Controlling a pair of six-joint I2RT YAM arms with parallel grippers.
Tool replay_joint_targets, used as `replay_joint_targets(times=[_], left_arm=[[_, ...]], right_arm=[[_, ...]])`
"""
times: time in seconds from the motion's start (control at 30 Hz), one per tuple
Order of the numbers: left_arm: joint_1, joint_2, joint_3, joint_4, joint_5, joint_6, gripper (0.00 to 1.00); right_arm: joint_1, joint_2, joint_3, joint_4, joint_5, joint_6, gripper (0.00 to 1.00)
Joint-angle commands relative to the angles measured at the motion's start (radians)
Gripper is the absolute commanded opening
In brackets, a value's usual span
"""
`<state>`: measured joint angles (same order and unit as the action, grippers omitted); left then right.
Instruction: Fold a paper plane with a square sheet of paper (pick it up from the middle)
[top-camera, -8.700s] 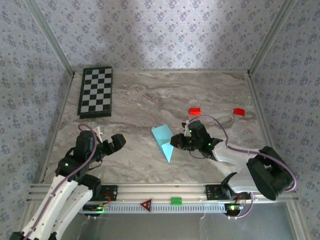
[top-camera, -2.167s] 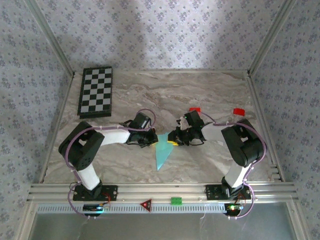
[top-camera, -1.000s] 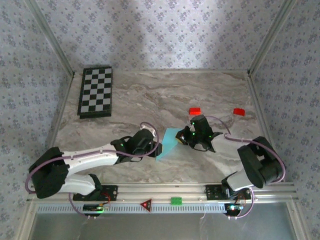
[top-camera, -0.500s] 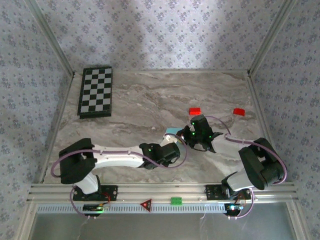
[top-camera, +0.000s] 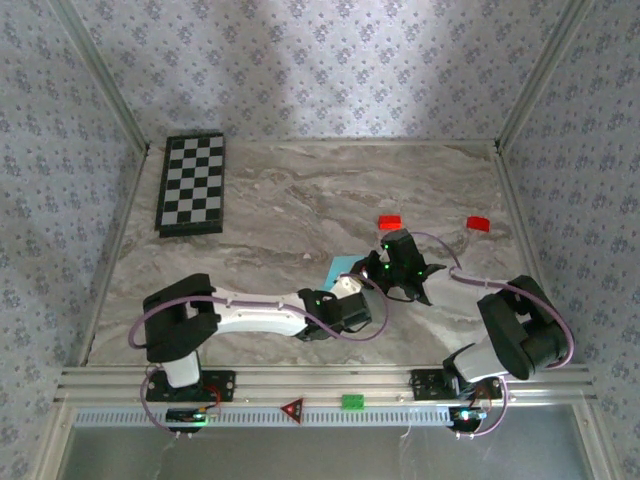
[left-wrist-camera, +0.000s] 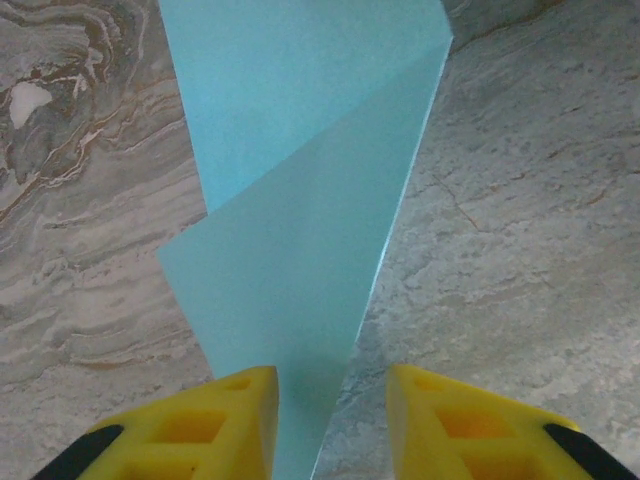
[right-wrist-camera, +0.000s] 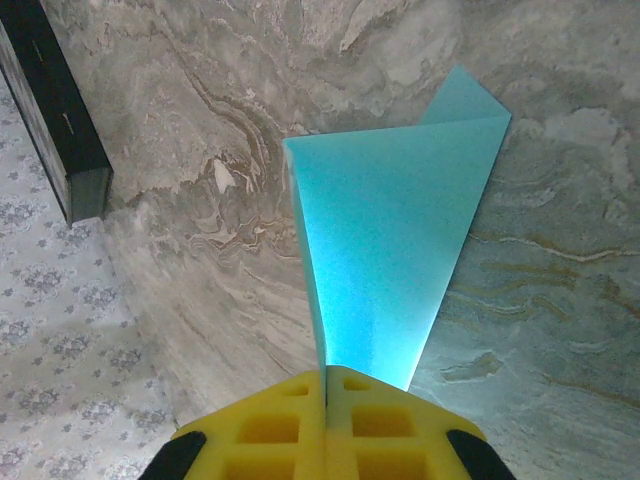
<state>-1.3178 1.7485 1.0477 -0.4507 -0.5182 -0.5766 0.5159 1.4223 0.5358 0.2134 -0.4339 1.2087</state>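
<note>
Left gripper (left-wrist-camera: 325, 385) arrived nearside, yellow fingers (left-wrist-camera: 225, 415) spread astride pointed tip of smooth cyan paper plane (left-wrist-camera: 290, 250); right gripper (right-wrist-camera: 326, 378) pinches its right end.

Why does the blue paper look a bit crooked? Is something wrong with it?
Yes, a little. The paper plane looks unevenly folded: in the left wrist view, one layer's corner juts out on the left side instead of lining up with the layer next to it. Nothing looks torn or spilled.
</note>
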Motion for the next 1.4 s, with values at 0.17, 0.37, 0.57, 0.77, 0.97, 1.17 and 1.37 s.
replay_joint_targets(times=[0.17,0.37,0.57,0.77,0.97,1.17,1.37], left_arm=[[-0.008,0.053,0.043,-0.082,-0.054,-0.006,0.29],[-0.014,0.059,0.049,-0.094,-0.077,-0.009,0.22],[-0.016,0.049,0.054,-0.082,-0.078,-0.006,0.22],[-0.016,0.028,0.036,-0.052,-0.075,-0.008,0.23],[-0.016,0.032,0.031,-0.053,-0.076,-0.014,0.23],[-0.016,0.04,0.036,-0.059,-0.075,-0.01,0.21],[-0.015,0.031,0.033,-0.048,-0.073,-0.006,0.19]], right_arm=[[0.005,0.004,0.031,-0.011,-0.019,0.019,0.0],[0.006,0.004,0.036,-0.013,-0.02,0.02,0.0],[0.006,0.009,0.035,-0.014,-0.021,0.02,0.0],[0.006,0.02,0.029,-0.012,-0.026,0.022,0.0],[0.006,0.025,0.028,-0.004,-0.031,0.025,0.0],[0.004,0.027,0.028,-0.005,-0.032,0.024,0.0],[0.006,0.027,0.024,-0.008,-0.035,0.024,0.0]])
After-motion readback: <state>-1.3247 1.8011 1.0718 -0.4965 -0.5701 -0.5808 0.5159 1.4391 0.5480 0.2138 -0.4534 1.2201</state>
